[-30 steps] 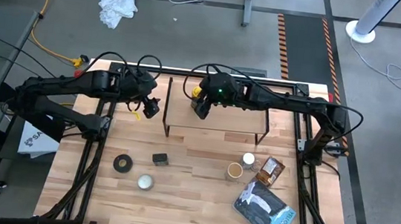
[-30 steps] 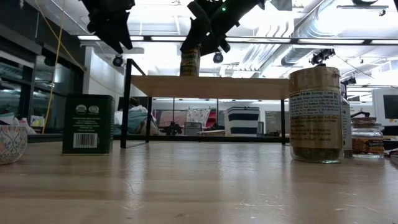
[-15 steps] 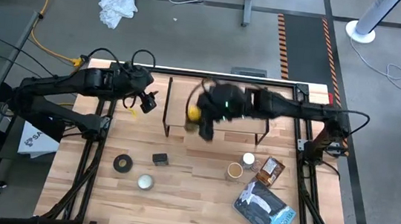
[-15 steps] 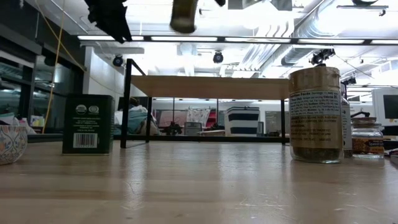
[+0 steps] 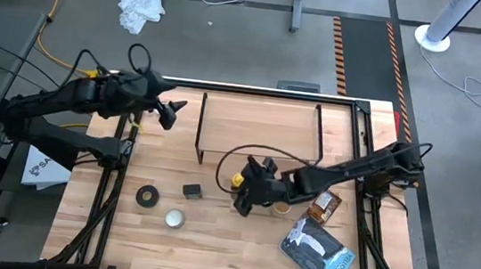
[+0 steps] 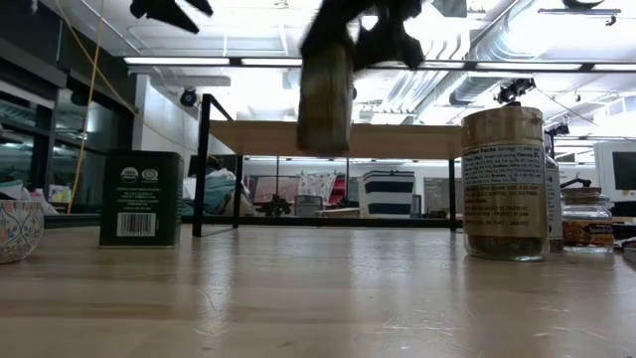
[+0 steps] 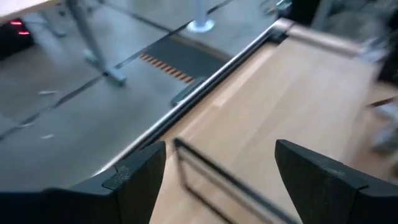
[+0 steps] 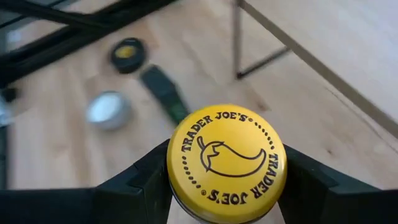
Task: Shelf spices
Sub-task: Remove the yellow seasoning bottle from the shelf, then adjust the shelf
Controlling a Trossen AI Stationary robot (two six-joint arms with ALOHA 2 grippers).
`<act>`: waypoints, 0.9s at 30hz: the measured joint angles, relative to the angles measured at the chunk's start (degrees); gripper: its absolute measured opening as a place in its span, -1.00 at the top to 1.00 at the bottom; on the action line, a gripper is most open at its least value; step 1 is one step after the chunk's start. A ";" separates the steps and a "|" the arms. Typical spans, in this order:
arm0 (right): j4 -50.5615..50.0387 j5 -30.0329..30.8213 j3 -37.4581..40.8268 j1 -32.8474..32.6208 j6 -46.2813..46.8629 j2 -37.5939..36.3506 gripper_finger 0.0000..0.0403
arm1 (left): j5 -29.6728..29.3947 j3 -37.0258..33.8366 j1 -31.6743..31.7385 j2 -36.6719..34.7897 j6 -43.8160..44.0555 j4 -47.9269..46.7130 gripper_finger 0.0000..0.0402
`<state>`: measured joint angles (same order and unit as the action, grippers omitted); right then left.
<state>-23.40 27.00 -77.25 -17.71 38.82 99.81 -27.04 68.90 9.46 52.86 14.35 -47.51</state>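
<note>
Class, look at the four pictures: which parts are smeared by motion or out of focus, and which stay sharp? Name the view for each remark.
Low view: the jar held in the air is smeared, while the tan-lidded jar on the table is crisp. Left wrist view: the table is soft and streaked. Right wrist view: the yellow lid is sharp, and the tape roll and tin behind are blurred. High view: mostly sharp.

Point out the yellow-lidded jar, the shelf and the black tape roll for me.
yellow-lidded jar (image 8: pixel 227 163): right wrist view, centre of its yellow lid.
shelf (image 5: pixel 259 129): high view, middle of its wood plank top.
black tape roll (image 5: pixel 148 196): high view, on its ring.
</note>
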 joint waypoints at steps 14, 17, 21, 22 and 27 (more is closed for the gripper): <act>4.51 4.03 8.45 0.46 -8.28 1.61 -0.05 | 0.41 0.00 -10.62 0.76 11.35 2.83 -0.48; 6.54 4.39 8.45 0.46 -11.13 2.15 -0.16 | -1.03 0.00 -11.91 1.38 11.56 2.84 -0.48; 7.50 4.40 8.45 0.64 -13.87 2.63 -0.46 | -2.21 0.00 -12.63 1.75 11.57 2.68 -0.48; 7.65 4.37 8.43 0.81 -14.31 2.56 -0.51 | -2.22 0.00 -12.65 1.75 11.58 2.65 -0.49; 7.51 3.68 8.43 1.76 -14.86 2.58 -0.58 | -3.12 0.00 -12.64 1.73 11.51 2.32 -0.49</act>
<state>-15.89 30.68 -68.82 -15.96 23.96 102.39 -30.16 68.90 -3.18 54.59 25.87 -45.19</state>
